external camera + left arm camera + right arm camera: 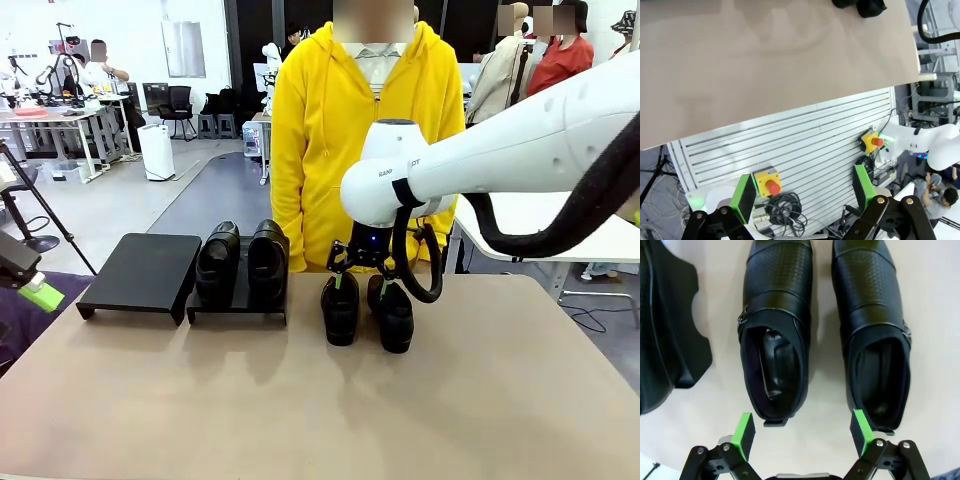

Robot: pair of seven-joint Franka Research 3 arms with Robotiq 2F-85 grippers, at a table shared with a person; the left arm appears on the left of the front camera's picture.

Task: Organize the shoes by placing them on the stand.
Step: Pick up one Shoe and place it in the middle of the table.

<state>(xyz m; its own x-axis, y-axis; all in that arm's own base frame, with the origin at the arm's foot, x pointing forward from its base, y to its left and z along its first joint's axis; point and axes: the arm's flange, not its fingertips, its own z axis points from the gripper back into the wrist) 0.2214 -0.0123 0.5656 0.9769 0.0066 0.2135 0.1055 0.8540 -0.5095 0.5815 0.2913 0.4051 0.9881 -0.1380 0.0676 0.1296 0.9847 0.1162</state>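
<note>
The right end effector [802,434] is spread wide. One shoe [775,330] lies at its 12 o'clock, a second shoe [875,330] at 1.

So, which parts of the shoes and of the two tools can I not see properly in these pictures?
- Front view: the right tool and its cable hide the toe ends of the left loose shoe and the right loose shoe.
- Right wrist view: the top edge cuts off both toes.
- Front view: the left edge cuts off most of the left tool.
- Left wrist view: the top edge cuts those shoes to dark scraps.
</note>
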